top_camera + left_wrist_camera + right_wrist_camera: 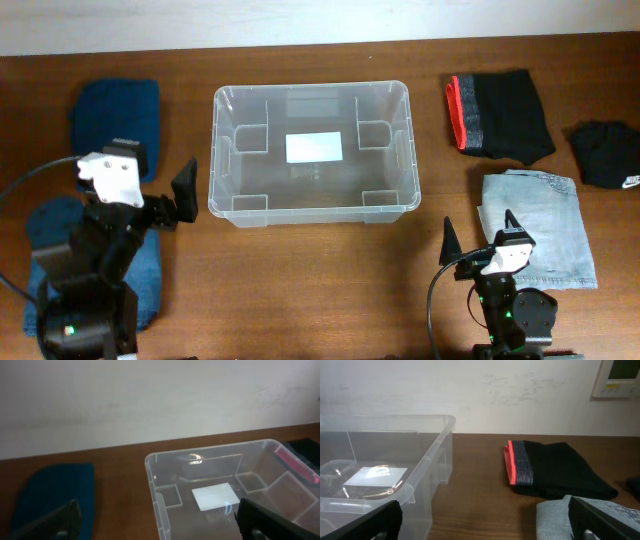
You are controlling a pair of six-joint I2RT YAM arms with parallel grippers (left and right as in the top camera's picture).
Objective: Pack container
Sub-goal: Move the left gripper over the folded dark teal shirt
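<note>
Container: the clear container (212, 150) sits mid-surface, long side across, between the two arms; nothing lies in it, and only the white label (314, 148) shows on its base.
Progress: by my reading, packing has not begun and the step in hand is choosing and taking the first garment.
Right of it: a folded black garment with a red band (498, 115) lies near the container's right end; a small black piece with a white logo (607, 155) is further right; the folded pale denim (535, 228) lies nearer the arm.
Left of it: a dark blue folded cloth (116, 112) lies by the far left corner; a lighter blue cloth (145, 275) is partly under the left arm.
Right pincer (480, 235): wide, holding nothing, just beside the denim's near left edge.
Left pincer (157, 172): wide, holding nothing, close to the container's left wall.
Surface: brown wood (320, 290), bare in front of the container.
Doing it well: the denim looks the handiest start. Bite across a folded edge so all layers come up together, lift clear of the rolled rim, then lay it flat against one end to leave room for the rest.
Risk: a shallow pinch may let the fold open in the air.
</note>
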